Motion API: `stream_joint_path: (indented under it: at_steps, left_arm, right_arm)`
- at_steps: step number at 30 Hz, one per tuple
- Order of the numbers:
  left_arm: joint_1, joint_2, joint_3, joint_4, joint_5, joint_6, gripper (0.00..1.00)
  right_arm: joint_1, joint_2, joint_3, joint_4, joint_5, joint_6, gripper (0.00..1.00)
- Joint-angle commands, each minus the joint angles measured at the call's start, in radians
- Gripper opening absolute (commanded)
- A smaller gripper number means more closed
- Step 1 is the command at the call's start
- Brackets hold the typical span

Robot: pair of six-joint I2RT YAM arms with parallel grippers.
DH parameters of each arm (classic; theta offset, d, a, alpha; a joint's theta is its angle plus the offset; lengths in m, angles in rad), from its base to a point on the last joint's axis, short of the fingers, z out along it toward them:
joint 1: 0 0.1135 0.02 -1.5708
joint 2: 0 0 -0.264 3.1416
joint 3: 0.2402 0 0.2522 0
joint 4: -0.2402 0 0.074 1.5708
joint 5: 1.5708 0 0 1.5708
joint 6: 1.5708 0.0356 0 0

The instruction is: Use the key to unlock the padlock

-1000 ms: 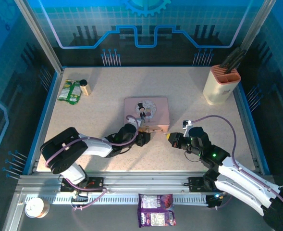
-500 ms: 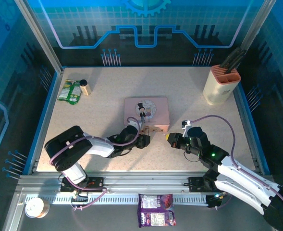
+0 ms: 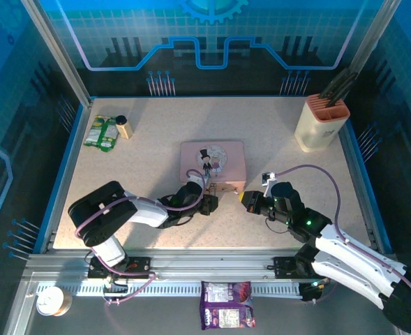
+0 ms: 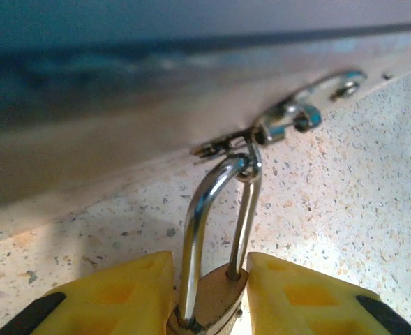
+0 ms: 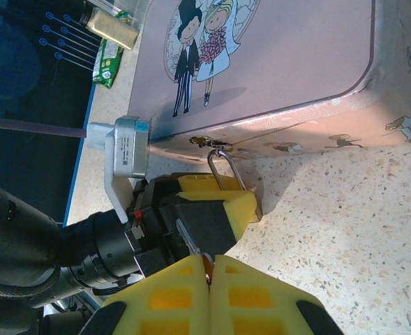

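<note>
The left arm [image 3: 139, 211] lies low along the table [image 3: 296, 174], reaching the pink tin's [image 3: 213, 162] near wall. There the left gripper [image 3: 206, 204] is closing around the padlock [image 4: 208, 303], whose shackle hangs from the tin's hasp. Just right of it, across a narrow bare gap, the right gripper [image 3: 247, 199] faces the padlock, its pads closed tight on the key [image 5: 189, 239].

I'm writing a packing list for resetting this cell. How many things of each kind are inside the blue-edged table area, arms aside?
Tin: 1
Padlock: 1
Key: 1
Knife block: 1
Green packet: 1
Small bottle: 1
Total: 6
</note>
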Motion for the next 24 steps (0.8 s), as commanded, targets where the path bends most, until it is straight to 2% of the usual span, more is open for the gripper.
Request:
stream_joint_path:
  at_steps: [1, 13, 24]
  left_arm:
    - [-0.007, -0.012, 0.002, -0.027, 0.0, -0.014, 0.29]
    - [-0.019, -0.074, -0.01, -0.046, -0.009, -0.055, 0.19]
    - [-0.019, -0.119, 0.024, -0.101, 0.004, -0.215, 0.12]
  right_arm:
    - [0.014, -0.008, 0.026, 0.002, 0.023, 0.01, 0.0]
    - [0.014, -0.009, 0.015, 0.001, 0.022, 0.028, 0.0]
    - [0.018, -0.009, -0.054, 0.07, 0.02, 0.15, 0.0]
